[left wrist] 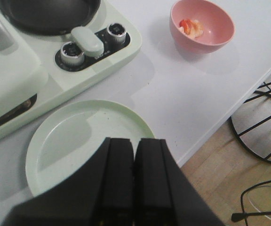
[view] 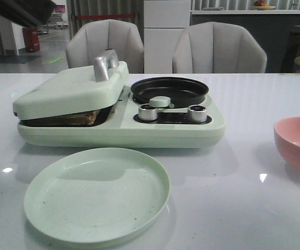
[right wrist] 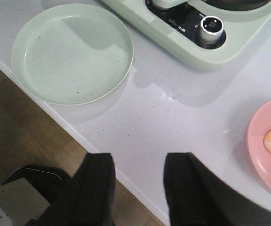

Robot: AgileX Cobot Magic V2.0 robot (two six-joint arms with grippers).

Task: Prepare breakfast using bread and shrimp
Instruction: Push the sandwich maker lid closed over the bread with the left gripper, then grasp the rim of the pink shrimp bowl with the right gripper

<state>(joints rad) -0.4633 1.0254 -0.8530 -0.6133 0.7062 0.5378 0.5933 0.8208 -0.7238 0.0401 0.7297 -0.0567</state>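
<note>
A pale green breakfast maker (view: 121, 122) fills the middle of the front view, its lid (view: 72, 88) resting nearly down over the bread (view: 82, 117), which shows as a brown edge in the gap. An empty green plate (view: 97, 194) sits just below it. At the right edge, a pink bowl (left wrist: 202, 26) holds the shrimp (left wrist: 191, 27). The left gripper (left wrist: 136, 155) has its fingers pressed together; the right gripper (right wrist: 139, 181) stands apart over the table's edge.

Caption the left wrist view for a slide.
Shut left gripper above green plate; shrimp in pink bowl.
</note>
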